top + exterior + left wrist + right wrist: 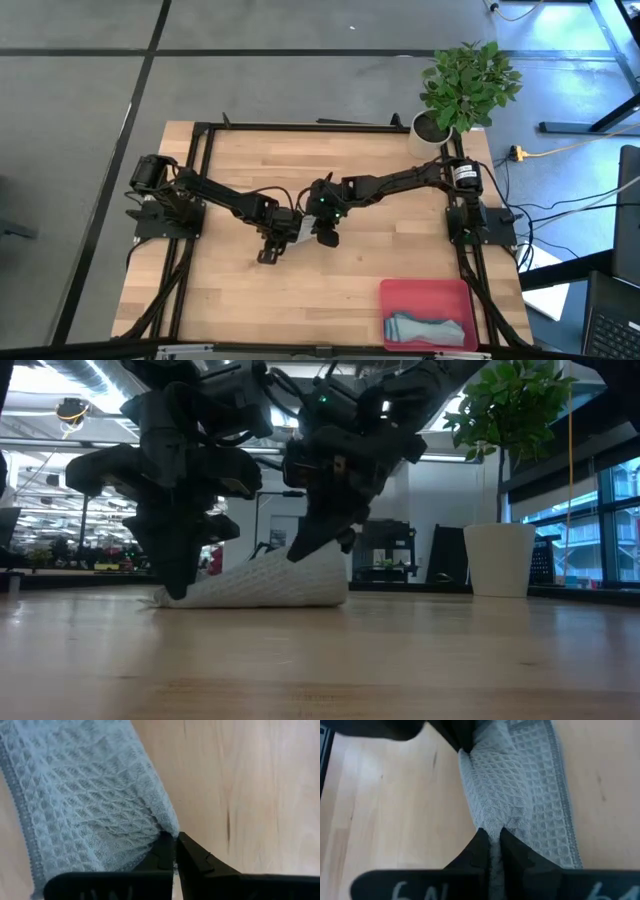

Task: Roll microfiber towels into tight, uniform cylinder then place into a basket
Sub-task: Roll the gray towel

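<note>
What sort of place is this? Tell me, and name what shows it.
Probably a robotics lab or open-plan workspace: a wooden table with a black frame carrying two arms, cables on the grey floor, and desks with equipment under exposed ceiling ducts behind. A potted plant stands at one corner.

Grey floor [300, 30] around wooden desk [230, 290]. Potted plant [465, 85] at desk corner. Windows [600, 530], ceiling lights [70, 410] beyond.
</note>
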You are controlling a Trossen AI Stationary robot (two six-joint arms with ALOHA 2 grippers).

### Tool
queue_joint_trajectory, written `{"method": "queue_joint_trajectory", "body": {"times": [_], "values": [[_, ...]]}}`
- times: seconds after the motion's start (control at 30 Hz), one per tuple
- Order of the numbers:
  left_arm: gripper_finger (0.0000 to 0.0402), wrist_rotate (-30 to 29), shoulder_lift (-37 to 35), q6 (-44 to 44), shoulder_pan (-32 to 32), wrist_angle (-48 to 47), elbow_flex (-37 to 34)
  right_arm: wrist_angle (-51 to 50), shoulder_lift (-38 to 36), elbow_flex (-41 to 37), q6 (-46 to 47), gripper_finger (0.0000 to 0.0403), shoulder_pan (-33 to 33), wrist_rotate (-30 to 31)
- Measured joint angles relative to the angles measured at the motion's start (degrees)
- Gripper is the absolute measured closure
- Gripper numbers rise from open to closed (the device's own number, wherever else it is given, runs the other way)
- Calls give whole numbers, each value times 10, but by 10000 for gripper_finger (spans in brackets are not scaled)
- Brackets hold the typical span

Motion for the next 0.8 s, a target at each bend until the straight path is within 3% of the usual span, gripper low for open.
{"method": "queue_joint_trajectory", "body": {"times": [0.23, 0.8], "values": [[401, -16, 0, 11, 0, 5, 0, -22, 0, 1, -1, 377, -17, -54], [401, -10, 0, 7, -1, 16, 0, -50, 25, 3, -2, 377, 13, -60]]}}
